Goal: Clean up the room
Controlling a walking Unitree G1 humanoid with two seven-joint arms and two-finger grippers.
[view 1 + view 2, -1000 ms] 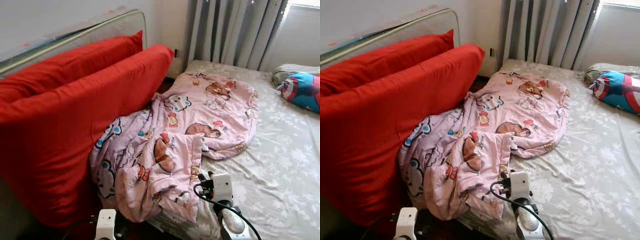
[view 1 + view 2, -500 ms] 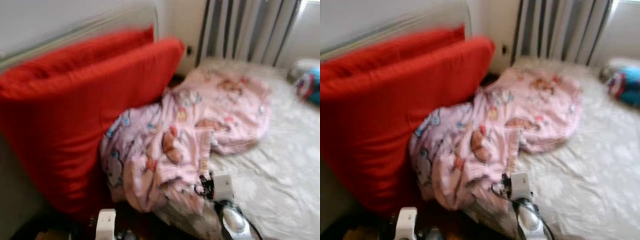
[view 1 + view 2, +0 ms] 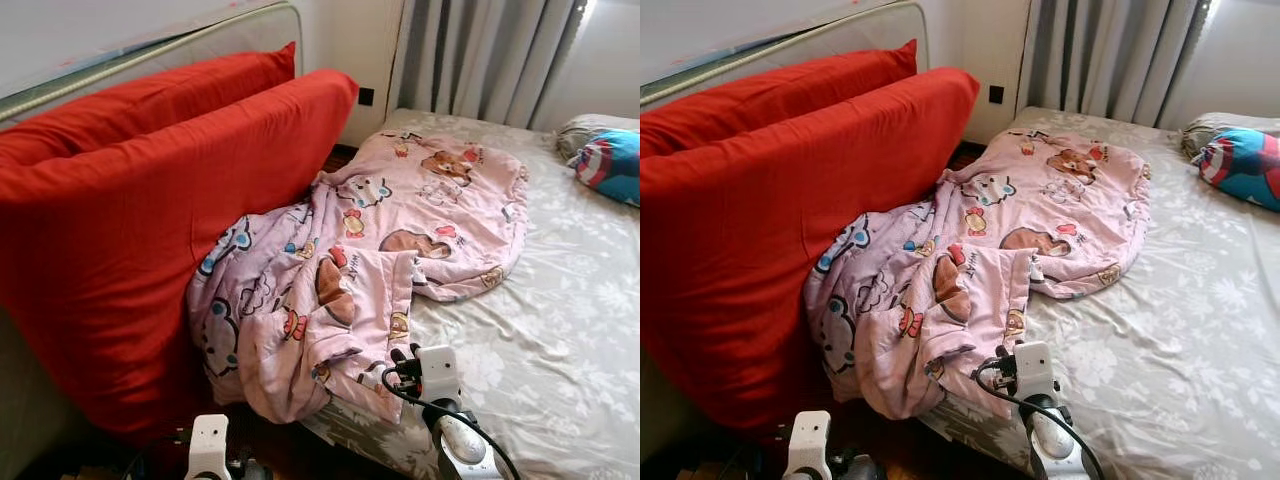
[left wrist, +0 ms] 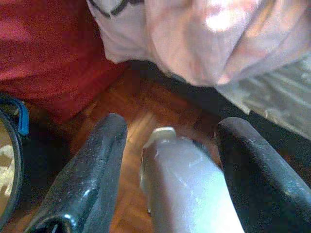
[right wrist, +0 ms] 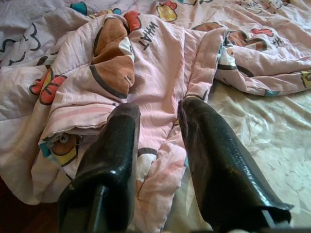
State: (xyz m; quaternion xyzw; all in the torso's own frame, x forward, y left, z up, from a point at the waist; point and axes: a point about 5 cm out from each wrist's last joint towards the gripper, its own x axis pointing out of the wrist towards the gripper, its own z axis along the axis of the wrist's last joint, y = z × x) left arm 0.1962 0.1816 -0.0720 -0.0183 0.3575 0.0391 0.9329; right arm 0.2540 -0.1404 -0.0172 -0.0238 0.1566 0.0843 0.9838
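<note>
- Grey curtains [image 3: 490, 55] hang at twelve o'clock behind the bed.
- A black wall socket [image 3: 366, 96] sits just left of them.
- Wooden floor [image 4: 141, 114] shows at six o'clock.

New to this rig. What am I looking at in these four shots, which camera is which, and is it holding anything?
It is a walking humanoid robot with two arms, each ending in a two-fingered black claw. The two wide pictures come from a stereo camera on its head, looking down at a bed with a pale floral sheet. A crumpled pink cartoon blanket lies across the bed and hangs over its edge, beside two big red cushions leaning at the side. A blue and red pillow sits at the far end by the curtains.

The other two pictures come from wrist cameras looking along each claw's fingers. The right claw is open, its tips at a fold of the blanket, not yet closed on it. The left claw is open, low over a wooden floor, holding nothing.
</note>
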